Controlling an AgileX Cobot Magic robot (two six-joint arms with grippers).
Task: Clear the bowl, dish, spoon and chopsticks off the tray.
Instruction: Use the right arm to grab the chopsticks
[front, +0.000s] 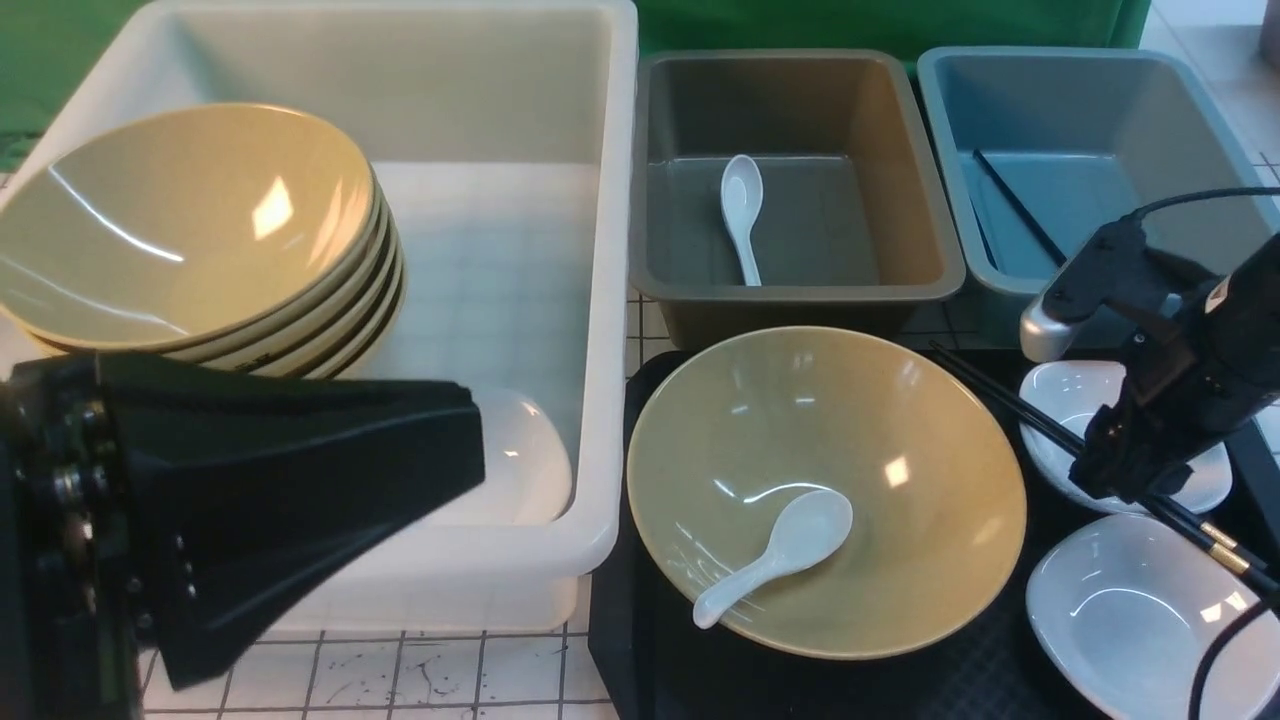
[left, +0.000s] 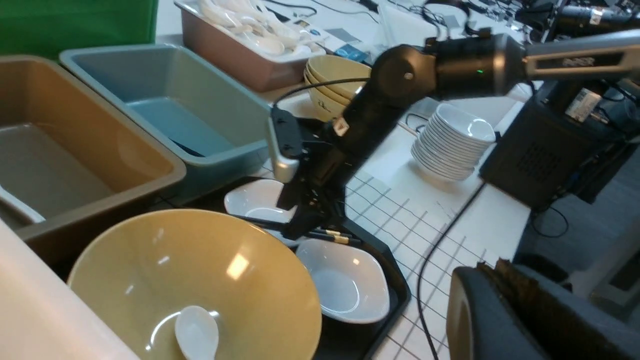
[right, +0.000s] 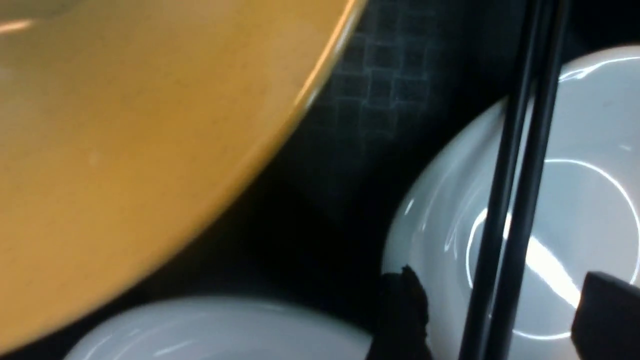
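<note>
Chopsticks (front: 1010, 400) on tray (front: 950, 685), right end effector (front: 1125, 480) spread astride them, not gripping.

Chopsticks: two thin black sticks side by side with gold bands at the thick ends. They lie slanted across the far dish (front: 1070, 400), and the banded ends reach the rim of the near dish (front: 1130, 610). The thin ends pass just beside the rim of the bowl (front: 880, 430), leaving little clearance there. The bowl is olive-yellow and glossy, with the spoon (front: 780, 550) lying inside it. Its far rim sits close to the front wall of the grey bin (front: 800, 290). The blue bin (front: 950, 100) stands near behind the end effector. The tray's left edge sits just beside the white bin (front: 610, 300). The left end effector (front: 300, 490) is pressed together, high over the worktop (front: 450, 670), well apart from the tray.
</note>
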